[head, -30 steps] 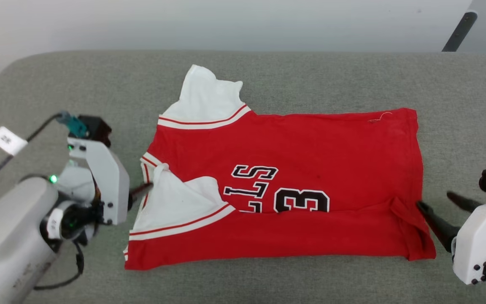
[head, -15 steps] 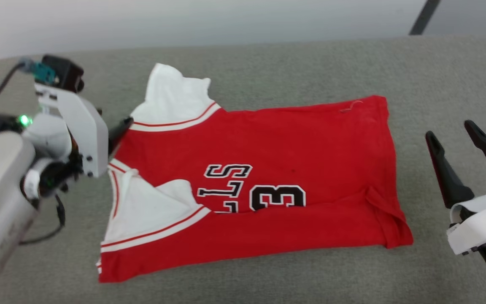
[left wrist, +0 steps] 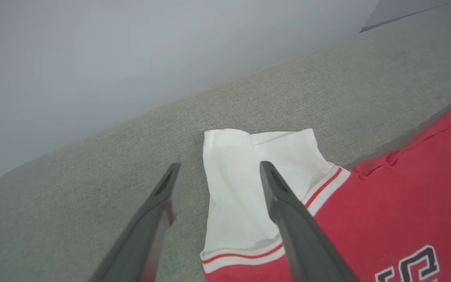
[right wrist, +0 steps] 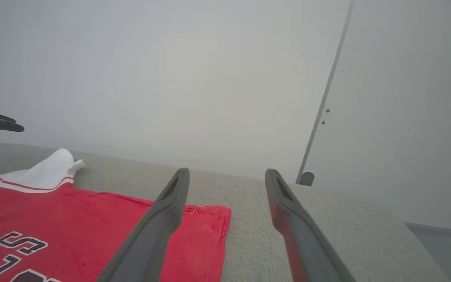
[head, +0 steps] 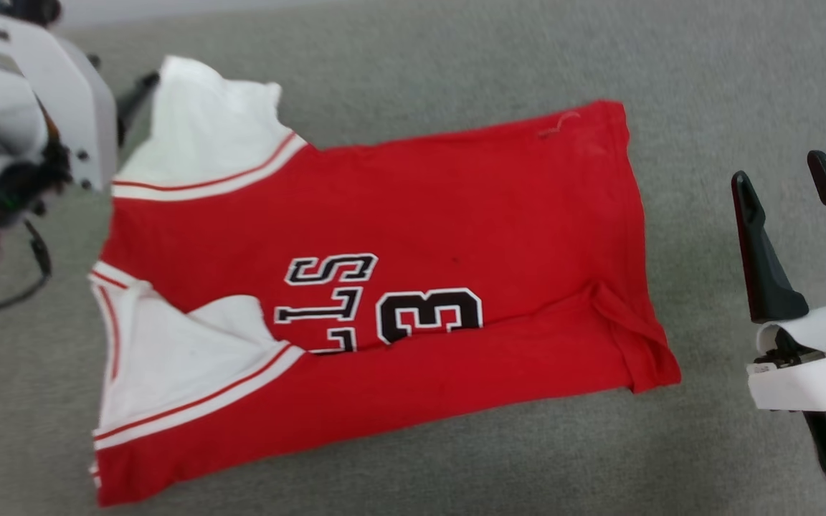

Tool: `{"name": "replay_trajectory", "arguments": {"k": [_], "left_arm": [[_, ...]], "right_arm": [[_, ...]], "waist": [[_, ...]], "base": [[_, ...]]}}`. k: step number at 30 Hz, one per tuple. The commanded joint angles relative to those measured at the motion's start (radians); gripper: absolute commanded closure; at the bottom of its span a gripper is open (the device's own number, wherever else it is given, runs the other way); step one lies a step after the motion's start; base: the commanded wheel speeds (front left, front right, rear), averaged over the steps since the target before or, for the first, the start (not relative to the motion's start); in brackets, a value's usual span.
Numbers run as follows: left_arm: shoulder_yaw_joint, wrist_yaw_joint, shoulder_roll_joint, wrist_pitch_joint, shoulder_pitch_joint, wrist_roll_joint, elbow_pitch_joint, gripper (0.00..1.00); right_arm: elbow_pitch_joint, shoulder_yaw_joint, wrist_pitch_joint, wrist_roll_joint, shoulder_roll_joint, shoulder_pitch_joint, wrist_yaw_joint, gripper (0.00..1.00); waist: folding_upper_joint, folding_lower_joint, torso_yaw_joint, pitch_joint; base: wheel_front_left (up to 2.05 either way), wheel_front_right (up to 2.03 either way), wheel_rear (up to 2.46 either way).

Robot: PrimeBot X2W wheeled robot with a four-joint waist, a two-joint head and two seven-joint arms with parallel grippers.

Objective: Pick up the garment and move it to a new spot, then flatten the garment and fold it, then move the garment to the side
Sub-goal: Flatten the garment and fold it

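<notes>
At the far left, the robot's left pincer (left wrist: pixel 220 166) hangs well above the outer edge of the far white sleeve (head: pixel 205 129). Its two dark fingers are spread fairly wide and hold nothing. From its wrist camera, one finger lies over the sleeve cloth and the other over bare grey tabletop (head: pixel 456 57). Neither tip touches. It looks lined up to take hold of that sleeve, which sticks out past the shirt's body and probably needs folding in.

Moving right, the garment (head: pixel 413 215) lies spread across the middle of the tabletop, collar end toward the left pincer and hem toward the right. The near sleeve (head: pixel 183 358) is turned inward onto the chest. The near long edge also appears folded up, because it cuts off the bottom of the black-and-white lettering (head: pixel 384 301) (which reads sideways from where I stand). This looks like a lengthwise fold already begun. At the hem end, the near corner (head: pixel 628 337) is rumpled and doubled over.

At the far right, the right pincer (head: pixel 779 166) stands apart from the hem over bare tabletop. Its fingers point away from the robot, spread wide and empty, seemingly ready to take the hem.
</notes>
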Motion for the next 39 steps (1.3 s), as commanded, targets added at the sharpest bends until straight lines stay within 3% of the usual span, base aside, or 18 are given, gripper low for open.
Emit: {"name": "replay_trajectory", "arguments": {"k": [1,15,21,22,23,24,25,31,39], "left_arm": [[-0.002,-0.009,0.006,0.011,-0.033,0.010,0.023,0.00],[-0.039,-0.042,0.029,0.136,-0.171,0.035,0.161,0.00],[-0.043,-0.040,0.010,0.181,-0.181,0.015,0.208,0.00],[-0.044,-0.035,0.004,0.195,-0.179,0.009,0.219,0.05],[-0.047,-0.036,-0.003,0.203,-0.180,0.006,0.228,0.35],[-0.047,-0.029,-0.008,0.213,-0.179,0.001,0.240,0.58],[-0.048,-0.026,-0.016,0.230,-0.174,-0.008,0.253,1.00],[-0.058,-0.011,-0.050,0.280,-0.184,-0.018,0.292,1.00],[-0.062,-0.022,-0.098,0.260,-0.209,-0.021,0.310,1.00]], "right_arm": [[-0.001,0.004,-0.015,-0.003,0.012,-0.013,-0.001,0.00],[0.027,0.024,-0.059,0.005,0.041,-0.044,-0.001,0.00],[0.038,0.026,-0.059,0.009,0.039,-0.053,-0.001,0.00],[0.039,0.026,-0.057,0.010,0.039,-0.057,-0.001,0.00],[0.039,0.029,-0.056,0.012,0.039,-0.062,-0.001,0.00],[0.040,0.033,-0.053,0.013,0.038,-0.064,-0.001,0.00],[0.042,0.037,-0.049,0.013,0.036,-0.065,-0.001,0.00],[0.038,0.062,0.016,0.047,0.016,-0.089,-0.001,0.00],[0.070,0.112,0.220,0.125,-0.064,-0.241,-0.001,0.00]], "waist": [[0.0000,0.0000,-0.061,0.087],[0.0000,0.0000,-0.115,0.210],[0.0000,0.0000,-0.114,0.230],[0.0000,0.0000,-0.112,0.232],[0.0000,0.0000,-0.111,0.233],[0.0000,0.0000,-0.110,0.235],[0.0000,0.0000,-0.110,0.236],[0.0000,0.0000,-0.099,0.233],[0.0000,0.0000,-0.076,0.223]], "base": [[0.00,0.00,0.00],[0.00,0.00,0.00],[0.00,0.00,0.00],[0.00,0.00,0.00],[0.00,0.00,0.00],[0.00,0.00,0.00],[0.00,0.00,0.00],[0.00,0.00,0.00],[0.00,0.00,0.00]]}}
